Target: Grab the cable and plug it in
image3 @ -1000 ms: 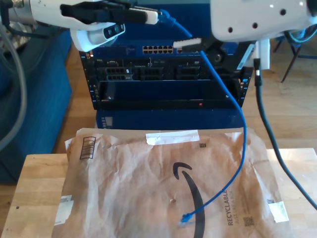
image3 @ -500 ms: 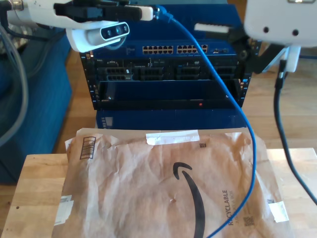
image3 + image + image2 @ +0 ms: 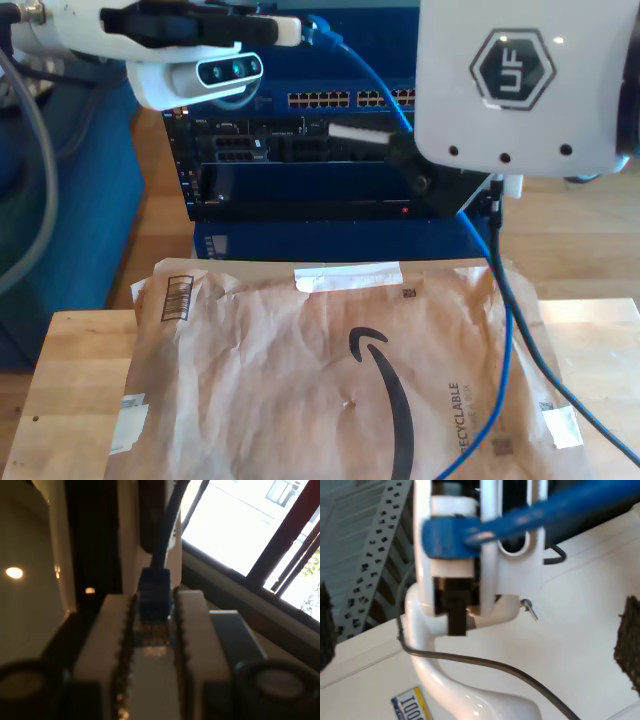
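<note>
**Cable held high, slack trailing**

Your first tool (image 3: 155,625) is clamped on the cable (image 3: 500,330) at its plug (image 3: 154,596), up at the exterior view's left, above the rack (image 3: 300,150). The slack drops across the paper-covered counter (image 3: 60,380) and could snag. Your second tool (image 3: 360,135) is open.

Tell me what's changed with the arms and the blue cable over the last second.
My second gripper swung toward the exterior view's right, then came back lower and nearer the camera. The cable's loose end, earlier lying on the paper envelope, now runs off that view's bottom edge. Unchanged: my first gripper keeps its fingers shut on the plug; the rack stays put.
</note>
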Motion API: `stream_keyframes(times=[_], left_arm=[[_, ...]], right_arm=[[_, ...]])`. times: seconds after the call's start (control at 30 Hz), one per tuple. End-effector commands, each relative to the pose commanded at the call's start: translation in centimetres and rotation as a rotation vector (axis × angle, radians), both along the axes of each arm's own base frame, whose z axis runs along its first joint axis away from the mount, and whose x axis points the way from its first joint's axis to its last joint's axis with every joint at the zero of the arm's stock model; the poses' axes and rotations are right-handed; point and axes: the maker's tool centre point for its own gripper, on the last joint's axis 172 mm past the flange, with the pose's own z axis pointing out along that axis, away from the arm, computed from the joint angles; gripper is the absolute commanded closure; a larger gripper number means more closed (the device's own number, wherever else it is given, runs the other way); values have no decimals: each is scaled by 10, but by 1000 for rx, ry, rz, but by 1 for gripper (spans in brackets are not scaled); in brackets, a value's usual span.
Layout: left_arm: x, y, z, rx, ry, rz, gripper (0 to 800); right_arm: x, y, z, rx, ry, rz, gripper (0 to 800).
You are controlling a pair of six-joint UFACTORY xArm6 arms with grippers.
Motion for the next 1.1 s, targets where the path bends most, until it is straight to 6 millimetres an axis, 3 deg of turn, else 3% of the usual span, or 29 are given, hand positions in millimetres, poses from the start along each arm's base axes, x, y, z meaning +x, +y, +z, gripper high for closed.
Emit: stream_keyframes(times=[0.13, 0.6, 1.1], left_arm=[[-6, 2, 0, -8, 5, -22, 795], [-14, 4, 12, -60, -10, -51, 793], [-14, 4, 9, -62, 3, -53, 793]], right_arm=[[0, 1, -1, 0, 1, 1, 68], [7, -2, -5, 25, -5, -27, 367], [1, 5, -6, 24, -1, -6, 418]])
